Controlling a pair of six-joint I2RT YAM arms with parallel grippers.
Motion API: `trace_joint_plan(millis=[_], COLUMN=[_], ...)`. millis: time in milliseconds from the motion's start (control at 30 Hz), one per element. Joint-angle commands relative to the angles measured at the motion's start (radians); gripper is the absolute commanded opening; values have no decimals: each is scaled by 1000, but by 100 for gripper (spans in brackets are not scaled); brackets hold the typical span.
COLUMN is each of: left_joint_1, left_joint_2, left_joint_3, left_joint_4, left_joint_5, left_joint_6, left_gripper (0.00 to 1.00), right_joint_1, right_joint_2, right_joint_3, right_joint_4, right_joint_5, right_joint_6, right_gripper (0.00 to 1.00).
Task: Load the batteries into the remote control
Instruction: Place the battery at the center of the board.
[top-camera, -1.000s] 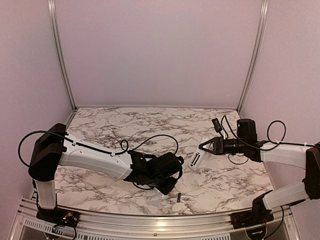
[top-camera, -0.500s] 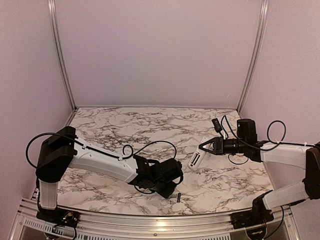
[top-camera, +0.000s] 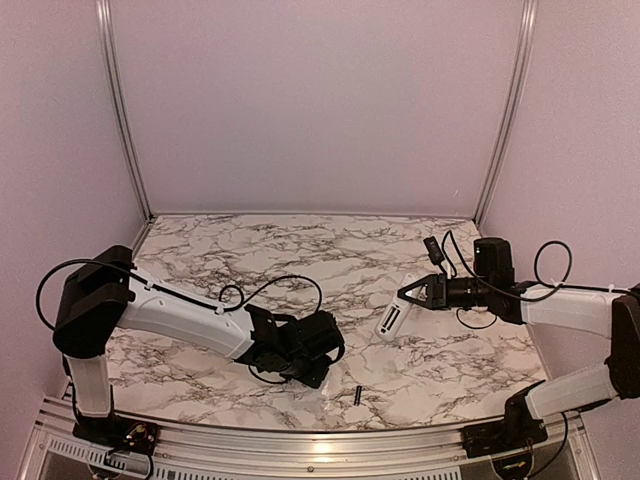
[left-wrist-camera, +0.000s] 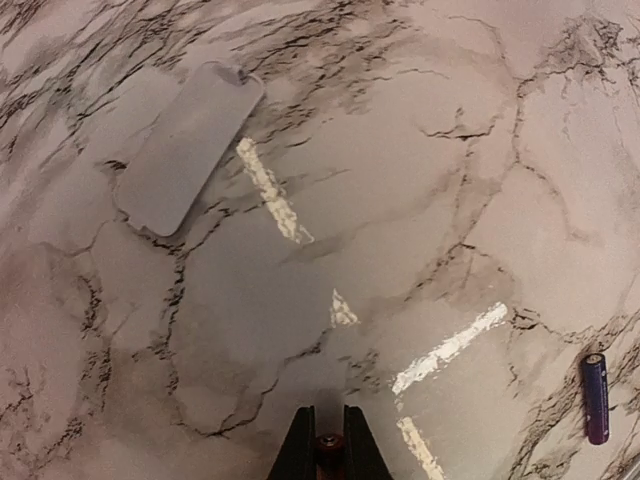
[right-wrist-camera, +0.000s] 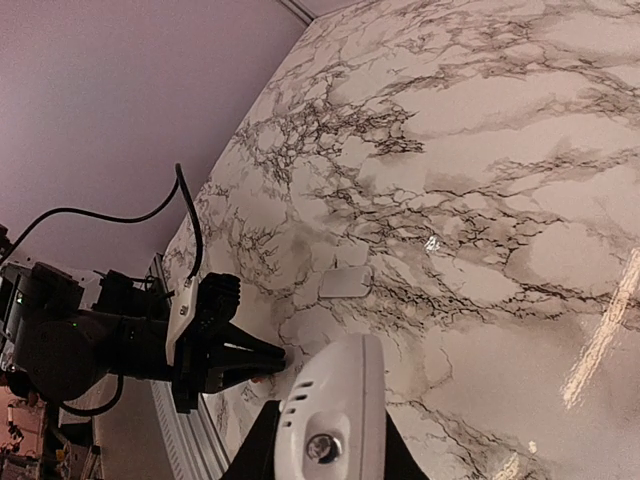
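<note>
My left gripper (top-camera: 322, 377) (left-wrist-camera: 327, 418) is low over the table near its front edge, shut on the orange-copper battery (left-wrist-camera: 327, 443), whose end shows between the fingers. The black battery (top-camera: 357, 393) (left-wrist-camera: 596, 397) lies on the marble just to its right. My right gripper (top-camera: 408, 293) (right-wrist-camera: 325, 445) is shut on the white remote control (top-camera: 391, 319) (right-wrist-camera: 335, 400) and holds it above the table, tilted down toward the left arm. The remote's plain side with small slots and a screw faces the right wrist camera.
A thin plain white strip (left-wrist-camera: 188, 145) (right-wrist-camera: 345, 282) lies flat on the marble beyond the left gripper. The left arm's black cable (top-camera: 280, 285) loops over the table. The metal front rail (top-camera: 300, 440) runs close in front of the black battery.
My left gripper has drawn back to the left, a little farther from the black battery. The right arm and the remote have not moved.
</note>
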Motion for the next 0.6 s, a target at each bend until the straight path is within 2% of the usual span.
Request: trace_joint_plan(millis=[0,100,233,433,567], left_joint_1=[65,102,114,117,117], left_joint_2=[-164,-232,-260,-137,-95], left_joint_3=[-139,-183,-166,-1,-18], left_joint_4=[80,117,89,-226,-246], left_joint_5=[-89,-147,-256,-379,-337], left_joint_6=[-136,-247,-410,-753,-915], left_gripper=[0,0,0,0,0], right_joint_1=[-8,-9,-8,-9,-8], right_joint_2=[-5,-3,-4,-8,-11], right_joint_3=[5,5,4,8,11], right_joint_4=[3,2,2,-3,-11], right_joint_5=[-7,-10,-8,-5,-4], right_joint_6=[-7,-6,-6,-4,-8], right_gripper=[0,0,0,0,0])
